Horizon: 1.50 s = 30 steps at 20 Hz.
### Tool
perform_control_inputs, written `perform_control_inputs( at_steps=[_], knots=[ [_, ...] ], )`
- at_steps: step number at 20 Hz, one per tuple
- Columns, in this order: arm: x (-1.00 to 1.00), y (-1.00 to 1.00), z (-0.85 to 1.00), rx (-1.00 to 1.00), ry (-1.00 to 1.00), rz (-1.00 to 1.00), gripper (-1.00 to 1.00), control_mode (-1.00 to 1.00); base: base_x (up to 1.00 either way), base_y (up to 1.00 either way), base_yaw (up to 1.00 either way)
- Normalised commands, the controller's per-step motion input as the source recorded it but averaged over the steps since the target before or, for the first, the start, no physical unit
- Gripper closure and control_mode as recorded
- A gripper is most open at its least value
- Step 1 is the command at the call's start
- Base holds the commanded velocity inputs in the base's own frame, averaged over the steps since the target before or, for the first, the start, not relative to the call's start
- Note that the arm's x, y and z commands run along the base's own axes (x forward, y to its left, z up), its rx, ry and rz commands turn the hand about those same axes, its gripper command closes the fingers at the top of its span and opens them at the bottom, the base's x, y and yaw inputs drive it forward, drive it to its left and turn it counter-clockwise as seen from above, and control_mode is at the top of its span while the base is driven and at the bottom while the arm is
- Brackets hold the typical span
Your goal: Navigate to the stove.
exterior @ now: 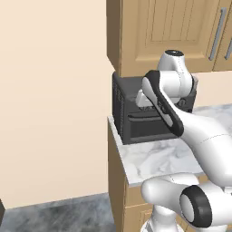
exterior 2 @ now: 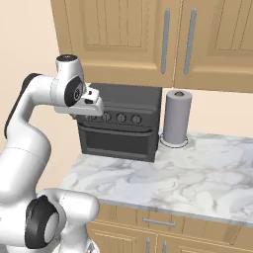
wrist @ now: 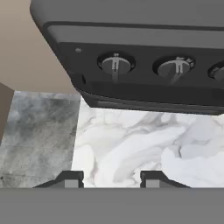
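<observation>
Arm at counter's left end, gripper [wrist: 111, 179] wide open and holding nothing, facing a small countertop oven [wrist: 131, 52].

In the left base view we see the marble counter [exterior: 154, 158] end at a sharp left edge mid-frame; left of it a bare beige wall [exterior: 50, 90] and grey floor [exterior: 59, 213] give open room. The countertop oven [exterior: 136, 122] sits at that corner under the upper cabinets [exterior: 167, 31]. The right base view adds a paper towel roll [exterior 2: 177, 117] upright just right of the oven [exterior 2: 121, 126], with bare counter [exterior 2: 188, 173] toward lower right, and the gripper [exterior 2: 94, 104] close to the oven's upper left front. The hand view gives two grey knobs [wrist: 116, 64] up close, counter [wrist: 140, 144] below and floor [wrist: 35, 135] at left. We cannot tell where the stove is from these views.
</observation>
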Motion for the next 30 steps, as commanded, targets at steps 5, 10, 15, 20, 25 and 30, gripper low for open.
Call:
perform_control_inputs(
  at_steps=[5, 10, 15, 20, 25, 30],
  knots=[
    [0.00, 0.00, 0.00, 0.00, 0.00, 0.00, -1.00, 1.00, -0.15, -0.01, -0.05],
    [0.00, 0.00, 0.00, 0.00, 0.00, 0.00, -1.00, 1.00, -0.37, -0.01, -0.65],
    [0.00, 0.00, 0.00, 0.00, 0.00, 0.00, -1.00, 1.00, -0.23, 0.00, -0.91],
    [0.00, 0.00, 0.00, 0.00, 0.00, 0.00, -1.00, 1.00, -0.06, -0.14, -0.89],
    [0.00, 0.00, 0.00, 0.00, 0.00, 0.00, -1.00, 1.00, 0.31, -0.71, -0.64],
    [0.00, 0.00, 0.00, 0.00, 0.00, 0.00, -1.00, 1.00, 0.97, -1.00, -0.14]
  ],
)
